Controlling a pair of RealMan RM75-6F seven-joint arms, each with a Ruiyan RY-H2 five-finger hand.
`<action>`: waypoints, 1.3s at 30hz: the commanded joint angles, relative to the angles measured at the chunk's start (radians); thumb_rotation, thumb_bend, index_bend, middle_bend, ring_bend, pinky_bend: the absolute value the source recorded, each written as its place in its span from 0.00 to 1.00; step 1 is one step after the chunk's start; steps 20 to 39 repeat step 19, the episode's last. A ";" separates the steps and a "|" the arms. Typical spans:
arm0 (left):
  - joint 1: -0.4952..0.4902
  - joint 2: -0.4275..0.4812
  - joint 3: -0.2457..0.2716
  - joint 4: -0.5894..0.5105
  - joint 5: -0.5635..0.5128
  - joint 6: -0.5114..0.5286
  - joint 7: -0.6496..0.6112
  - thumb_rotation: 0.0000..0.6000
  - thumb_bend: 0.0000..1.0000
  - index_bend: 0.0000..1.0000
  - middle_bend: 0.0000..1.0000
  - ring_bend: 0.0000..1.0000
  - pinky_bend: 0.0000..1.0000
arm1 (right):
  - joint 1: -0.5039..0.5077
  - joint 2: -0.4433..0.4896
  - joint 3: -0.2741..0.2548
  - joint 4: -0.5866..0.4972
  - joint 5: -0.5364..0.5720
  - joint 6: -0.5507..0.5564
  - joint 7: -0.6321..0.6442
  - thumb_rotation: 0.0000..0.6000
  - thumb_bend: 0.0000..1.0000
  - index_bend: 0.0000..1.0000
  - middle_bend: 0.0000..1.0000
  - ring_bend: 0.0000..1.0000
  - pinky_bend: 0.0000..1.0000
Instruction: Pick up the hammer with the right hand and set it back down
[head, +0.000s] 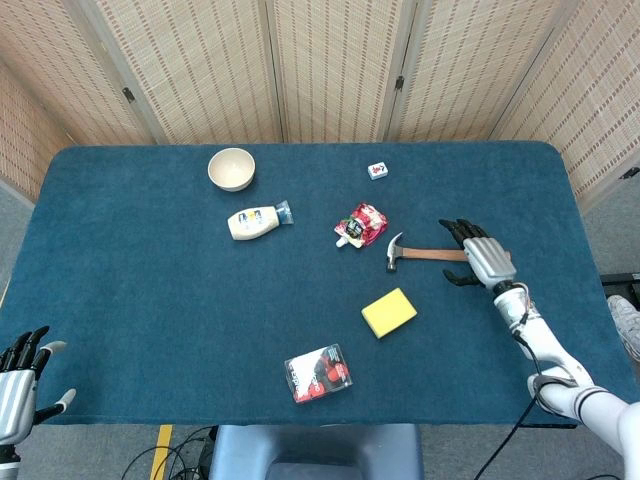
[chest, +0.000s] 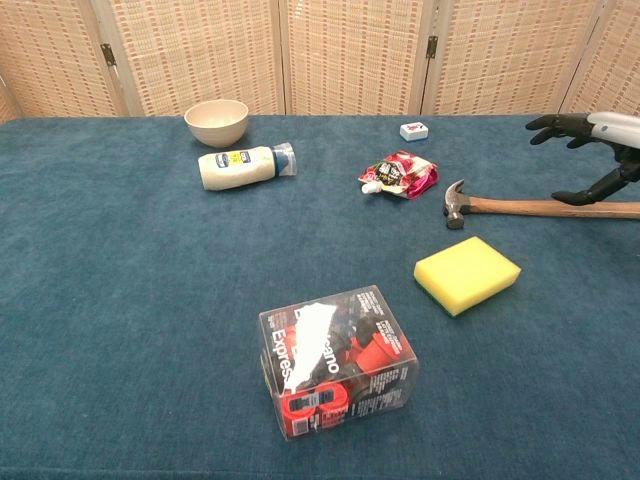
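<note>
The hammer (head: 420, 254) (chest: 520, 206) lies flat on the blue table, its metal head toward the pouch and its wooden handle running right. My right hand (head: 478, 258) (chest: 592, 150) hovers over the handle's far end with fingers spread and nothing in them; in the chest view the fingers arch above the handle without touching it. My left hand (head: 20, 385) hovers open at the table's front left corner, seen only in the head view.
A yellow sponge (head: 389, 312) (chest: 467, 274) lies just in front of the hammer head. A red pouch (head: 361, 224) sits behind it. Also on the table: a white bottle (head: 256, 221), a bowl (head: 231, 168), a small box (head: 377, 171) and a clear packaged box (chest: 335, 360).
</note>
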 joint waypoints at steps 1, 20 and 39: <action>0.000 -0.001 -0.001 0.002 0.001 0.002 -0.002 1.00 0.20 0.30 0.13 0.12 0.21 | -0.064 0.073 -0.014 -0.095 -0.004 0.083 -0.059 1.00 0.25 0.00 0.14 0.02 0.11; -0.021 -0.039 -0.015 0.025 0.033 0.014 -0.005 1.00 0.20 0.30 0.13 0.12 0.21 | -0.407 0.283 -0.077 -0.427 0.003 0.489 -0.311 1.00 0.32 0.27 0.40 0.24 0.28; -0.021 -0.039 -0.015 0.025 0.033 0.014 -0.005 1.00 0.20 0.30 0.13 0.12 0.21 | -0.407 0.283 -0.077 -0.427 0.003 0.489 -0.311 1.00 0.32 0.27 0.40 0.24 0.28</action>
